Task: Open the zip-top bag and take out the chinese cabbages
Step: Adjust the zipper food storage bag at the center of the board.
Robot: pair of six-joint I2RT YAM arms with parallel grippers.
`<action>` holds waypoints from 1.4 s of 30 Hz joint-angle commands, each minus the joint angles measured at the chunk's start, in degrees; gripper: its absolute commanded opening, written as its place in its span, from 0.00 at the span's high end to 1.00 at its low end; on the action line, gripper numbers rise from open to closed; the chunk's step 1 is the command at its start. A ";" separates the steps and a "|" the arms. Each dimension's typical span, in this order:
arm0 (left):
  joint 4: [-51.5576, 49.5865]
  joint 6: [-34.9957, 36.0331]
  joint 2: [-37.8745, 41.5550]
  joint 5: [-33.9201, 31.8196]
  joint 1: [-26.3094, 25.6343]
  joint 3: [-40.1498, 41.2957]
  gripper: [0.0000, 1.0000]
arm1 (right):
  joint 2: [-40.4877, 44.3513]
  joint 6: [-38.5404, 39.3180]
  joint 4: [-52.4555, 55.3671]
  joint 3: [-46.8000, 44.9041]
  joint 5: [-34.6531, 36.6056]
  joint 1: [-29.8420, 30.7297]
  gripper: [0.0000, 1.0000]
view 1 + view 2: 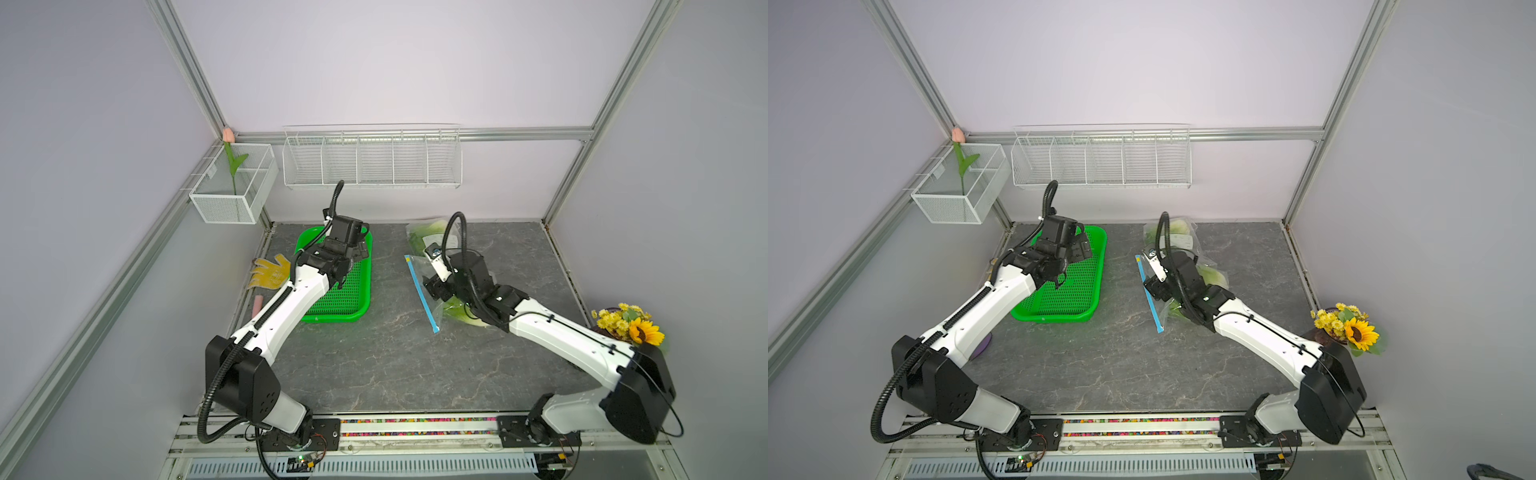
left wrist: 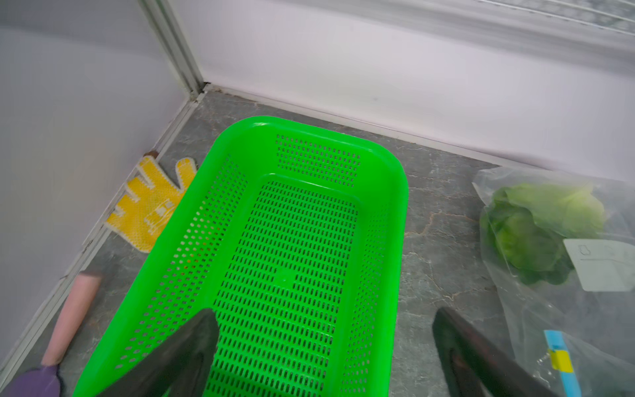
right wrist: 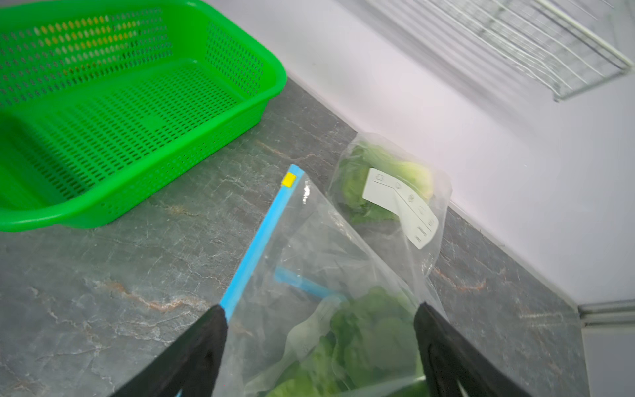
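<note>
A: State of the left gripper point(image 2: 324, 316)?
B: Hung over the green basket point(image 2: 402, 192), jaws spread wide, nothing held. The basket's floor and right side and some grey table showed between them.
A: And the right gripper point(image 3: 319, 309)?
B: Also spread wide, low over the nearer zip-top bag point(image 3: 309, 240). One finger point(image 3: 199, 347) sat at the blue zip strip point(image 3: 254, 247). Plastic and leaves lay between the fingers, unclamped. Could not tell whether either finger touched the bag.
A: Where were the chinese cabbages point(image 3: 371, 337)?
B: All inside two clear bags, on the grey table point(image 1: 395, 365), right of the basket and apart from it. One head lay at the far end by the back wall point(image 1: 374, 83), under the white label point(image 3: 398, 206). More green leaves sat beside the right gripper. The yellow slider point(image 3: 289, 180) was at the strip's far end. In both top views the right arm point(image 1: 561, 332) covered the nearer bag's middle.
</note>
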State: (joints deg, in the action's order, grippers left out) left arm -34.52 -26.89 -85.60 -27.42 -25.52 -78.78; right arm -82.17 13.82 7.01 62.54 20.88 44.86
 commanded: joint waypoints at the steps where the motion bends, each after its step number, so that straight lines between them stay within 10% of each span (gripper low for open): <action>1: 1.79 -4.71 4.30 0.50 2.93 4.03 0.01 | -5.33 7.58 -2.46 1.77 7.44 3.07 0.11; 11: 3.41 -5.73 8.15 2.23 7.18 8.24 0.01 | -21.57 17.06 -5.73 10.29 20.33 4.77 0.01; 19: 7.30 -2.74 11.34 2.90 7.23 11.89 0.01 | -11.65 6.83 -4.65 6.65 10.79 0.08 0.78; 31: 22.58 12.79 18.64 19.88 7.03 17.51 0.01 | -1.69 -1.35 8.83 15.16 -40.10 -16.86 0.93; 42: 23.98 25.95 22.44 34.69 7.01 16.76 0.01 | 0.59 -5.38 11.49 19.33 -64.96 -17.72 0.93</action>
State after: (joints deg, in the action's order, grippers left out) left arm -11.77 -7.14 -64.40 -0.54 -18.44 -61.58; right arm -83.88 10.59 19.05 80.73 -32.86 26.94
